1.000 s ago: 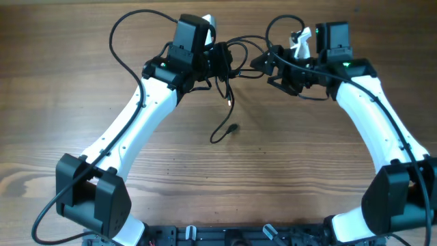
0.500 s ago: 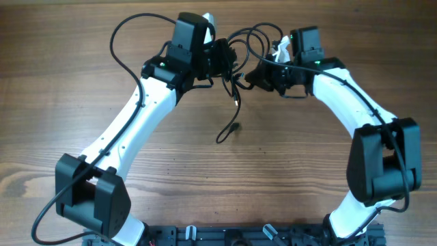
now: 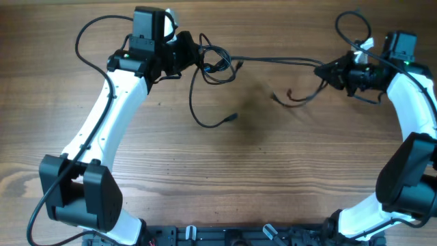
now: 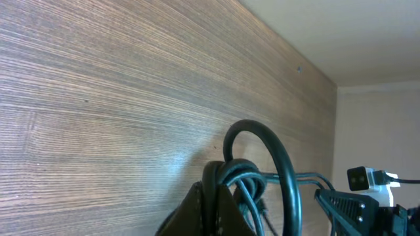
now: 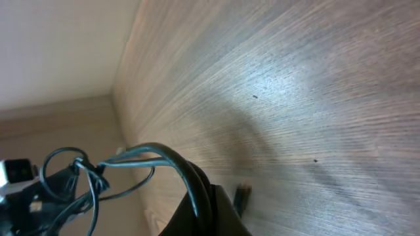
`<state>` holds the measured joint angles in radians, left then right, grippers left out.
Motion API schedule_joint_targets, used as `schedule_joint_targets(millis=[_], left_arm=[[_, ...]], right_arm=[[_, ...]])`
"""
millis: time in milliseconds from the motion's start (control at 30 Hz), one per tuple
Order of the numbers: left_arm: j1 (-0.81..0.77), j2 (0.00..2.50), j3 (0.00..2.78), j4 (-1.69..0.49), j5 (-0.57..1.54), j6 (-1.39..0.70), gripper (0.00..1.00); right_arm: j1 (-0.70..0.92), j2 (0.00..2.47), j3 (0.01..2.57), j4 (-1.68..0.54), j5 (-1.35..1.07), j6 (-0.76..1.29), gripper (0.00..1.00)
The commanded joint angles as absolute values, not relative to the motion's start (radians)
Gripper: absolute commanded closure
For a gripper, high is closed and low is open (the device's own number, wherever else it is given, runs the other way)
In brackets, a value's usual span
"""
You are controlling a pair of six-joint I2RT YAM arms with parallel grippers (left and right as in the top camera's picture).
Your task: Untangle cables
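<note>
My left fingers [image 3: 186,55] are pinched tight on the knotted bunch of the cables [image 3: 217,60] just left of the middle of the counter [image 3: 259,171]. My right fingers [image 3: 326,69] are clamped on the same cables well off to the right. One strand runs taut between the two grips, a loose loop droops below the knot, and another end dangles near my right fingers.

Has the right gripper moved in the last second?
Yes. Seen from above, the right gripper has swung outward to the right, from about level with the middle of the base rail toward its right end, stretching a cable taut.
</note>
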<state>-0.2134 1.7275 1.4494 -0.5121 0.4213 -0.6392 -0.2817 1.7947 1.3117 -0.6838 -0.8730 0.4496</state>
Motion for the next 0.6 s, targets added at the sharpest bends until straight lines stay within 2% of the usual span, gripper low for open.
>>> schedule_joint_targets(millis=[0, 100, 300, 567], left_arm=[[-0.136, 1.694, 1.459, -0.509, 0.365, -0.524, 0.96], [-0.14, 1.694, 1.459, -0.477, 0.564, -0.418, 0.96], [-0.139, 1.694, 1.459, -0.26, 1.19, -0.352, 0.96], [-0.152, 1.694, 1.459, -0.243, 1.305, -0.378, 0.96]], right_arm=[[-0.336, 1.777, 1.316, -0.675, -0.852, 0.345, 0.96], [-0.276, 1.777, 1.316, -0.711, -0.855, 0.288, 0.96], [-0.108, 1.777, 1.316, -0.733, -0.746, 0.27, 0.95], [-0.085, 1.777, 1.316, -0.721, -0.717, 0.285, 0.93]])
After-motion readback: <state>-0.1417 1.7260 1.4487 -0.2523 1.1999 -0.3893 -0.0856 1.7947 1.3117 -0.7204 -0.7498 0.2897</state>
